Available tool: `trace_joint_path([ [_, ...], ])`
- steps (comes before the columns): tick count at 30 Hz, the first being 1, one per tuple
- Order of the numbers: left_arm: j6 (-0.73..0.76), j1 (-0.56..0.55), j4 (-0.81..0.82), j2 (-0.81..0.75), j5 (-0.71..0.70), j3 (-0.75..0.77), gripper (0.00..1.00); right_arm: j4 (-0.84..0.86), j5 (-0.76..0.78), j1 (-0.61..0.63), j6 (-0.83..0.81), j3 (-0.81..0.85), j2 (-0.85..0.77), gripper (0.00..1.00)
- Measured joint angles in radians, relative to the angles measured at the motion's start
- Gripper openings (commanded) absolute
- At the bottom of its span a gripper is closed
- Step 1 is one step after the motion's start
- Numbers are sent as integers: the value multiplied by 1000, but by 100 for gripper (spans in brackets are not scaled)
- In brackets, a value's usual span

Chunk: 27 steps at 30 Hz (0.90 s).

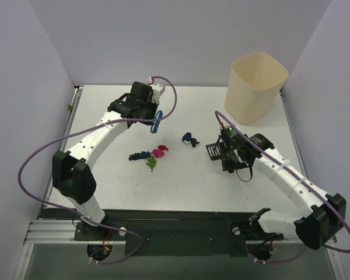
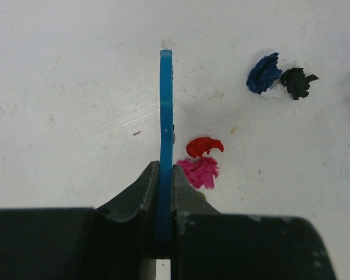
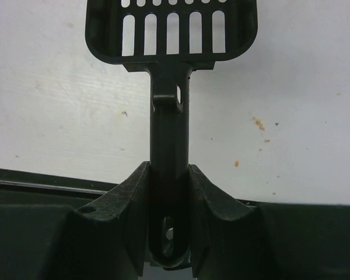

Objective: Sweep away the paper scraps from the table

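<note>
Tabletop [image 1: 181,186] under extended left arm [image 1: 99,137]

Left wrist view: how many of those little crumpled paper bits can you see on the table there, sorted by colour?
Dark blue scrap: 1
Black scrap: 1
Red scrap: 1
Pink scrap: 1
Total: 4 plainly seen in this view. Others may be hidden or lie outside it.

blue brush [image 2: 165,111], black slotted scoop [image 3: 170,35], pink, red, dark blue, black paper scraps [image 2: 199,172], white table [image 1: 181,186], cream bin [image 1: 255,87]
</note>
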Motion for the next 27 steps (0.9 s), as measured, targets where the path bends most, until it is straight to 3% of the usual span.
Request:
trace_joint_path([
  [4, 78, -65, 21, 119, -13, 57, 0, 5, 11, 1, -9, -119, -97, 0],
  [12, 249, -114, 1, 359, 3, 315, 0, 66, -1, 39, -40, -163, -99, 0],
  [20, 443, -140, -116, 546, -109, 568, 0, 154, -18, 106, -42, -179, -5, 0],
  [27, 553, -184, -220, 690, -128, 725, 0, 231, -39, 125, -27, -184, 82, 0],
])
